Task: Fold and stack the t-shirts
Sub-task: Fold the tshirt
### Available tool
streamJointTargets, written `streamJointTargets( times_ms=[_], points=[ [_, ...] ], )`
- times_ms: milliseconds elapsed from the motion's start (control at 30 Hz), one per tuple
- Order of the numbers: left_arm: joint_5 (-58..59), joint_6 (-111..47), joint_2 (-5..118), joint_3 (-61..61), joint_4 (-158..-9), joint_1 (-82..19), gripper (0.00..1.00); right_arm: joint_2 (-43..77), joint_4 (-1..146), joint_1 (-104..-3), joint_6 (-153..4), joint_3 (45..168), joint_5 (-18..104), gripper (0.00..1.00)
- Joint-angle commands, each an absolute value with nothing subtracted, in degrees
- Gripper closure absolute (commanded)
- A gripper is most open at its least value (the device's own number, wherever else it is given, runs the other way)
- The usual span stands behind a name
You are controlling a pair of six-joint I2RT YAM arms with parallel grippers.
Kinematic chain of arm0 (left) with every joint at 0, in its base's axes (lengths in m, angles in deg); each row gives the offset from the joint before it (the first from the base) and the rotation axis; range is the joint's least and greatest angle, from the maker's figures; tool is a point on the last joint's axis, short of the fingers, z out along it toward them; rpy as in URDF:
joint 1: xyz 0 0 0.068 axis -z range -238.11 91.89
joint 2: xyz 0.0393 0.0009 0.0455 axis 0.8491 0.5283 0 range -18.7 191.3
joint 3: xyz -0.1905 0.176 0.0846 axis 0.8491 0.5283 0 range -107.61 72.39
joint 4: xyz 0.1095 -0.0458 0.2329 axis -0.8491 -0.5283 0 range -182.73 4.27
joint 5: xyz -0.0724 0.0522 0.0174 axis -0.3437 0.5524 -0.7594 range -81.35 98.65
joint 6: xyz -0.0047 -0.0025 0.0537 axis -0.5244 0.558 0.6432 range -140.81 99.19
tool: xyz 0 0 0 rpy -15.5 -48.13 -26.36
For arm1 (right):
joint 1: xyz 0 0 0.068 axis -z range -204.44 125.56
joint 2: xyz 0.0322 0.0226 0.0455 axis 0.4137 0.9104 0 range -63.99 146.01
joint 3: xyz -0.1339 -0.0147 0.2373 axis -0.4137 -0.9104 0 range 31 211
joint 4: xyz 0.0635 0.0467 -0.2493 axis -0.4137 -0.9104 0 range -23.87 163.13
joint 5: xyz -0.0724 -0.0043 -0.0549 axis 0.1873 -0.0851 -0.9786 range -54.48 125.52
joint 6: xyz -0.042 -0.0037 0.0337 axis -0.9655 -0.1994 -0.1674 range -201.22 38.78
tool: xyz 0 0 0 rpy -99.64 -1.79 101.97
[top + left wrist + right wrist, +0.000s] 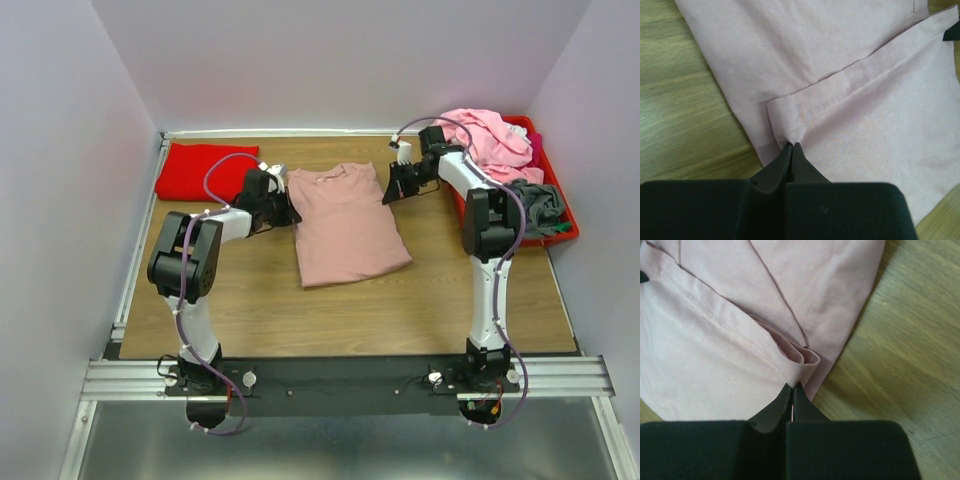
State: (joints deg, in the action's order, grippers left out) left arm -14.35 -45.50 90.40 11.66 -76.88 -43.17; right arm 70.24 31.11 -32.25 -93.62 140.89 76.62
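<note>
Your wooden table (250, 310) carries a dusty-pink t-shirt (345, 225) at centre. Folded red t-shirt (200, 170) far left, red bin (556, 237) far right.

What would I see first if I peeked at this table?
A dusty-pink t-shirt lies flat mid-table, pinched on either side by the left gripper and right gripper. A folded red t-shirt sits back-left; a red bin of crumpled shirts sits right.
</note>
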Motion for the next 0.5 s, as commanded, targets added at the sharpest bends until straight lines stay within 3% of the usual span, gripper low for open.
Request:
streamJointTargets(
  times_ms=[0,100,200,233,333,400,467],
  points=[
    [-12.1,-44.5,90.0,10.0,-77.1,-43.5,1.0,70.3,32.5,-32.4,-93.8,140.9,73.0,0.91],
    [-8.9,-43.8,88.2,9.8,-79.0,-43.5,0.98,68.3,32.5,-32.5,-94.3,140.0,72.1,0.76],
    [-3.8,-42.1,81.9,9.9,-81.4,-43.5,0.74,63.9,32.6,-32.3,-96.2,137.0,70.6,0.63],
    [-2.3,-41.6,79.4,10.2,-82.1,-43.5,0.62,60.0,32.6,-32.4,-96.8,135.6,69.9,0.61],
    [0.2,-40.2,68.4,13.1,-82.9,-43.5,0.48,53.4,32.4,-31.9,-98.1,127.7,71.0,0.54],
    [-2.1,-41.3,61.6,17.0,-82.8,-43.5,0.29,46.8,32.4,-31.8,-99.5,119.2,72.8,0.46],
    [-6.3,-42.4,59.1,19.5,-83.5,-43.6,0.27,43.2,32.4,-31.8,-99.7,113.7,75.1,0.44]
  ],
)
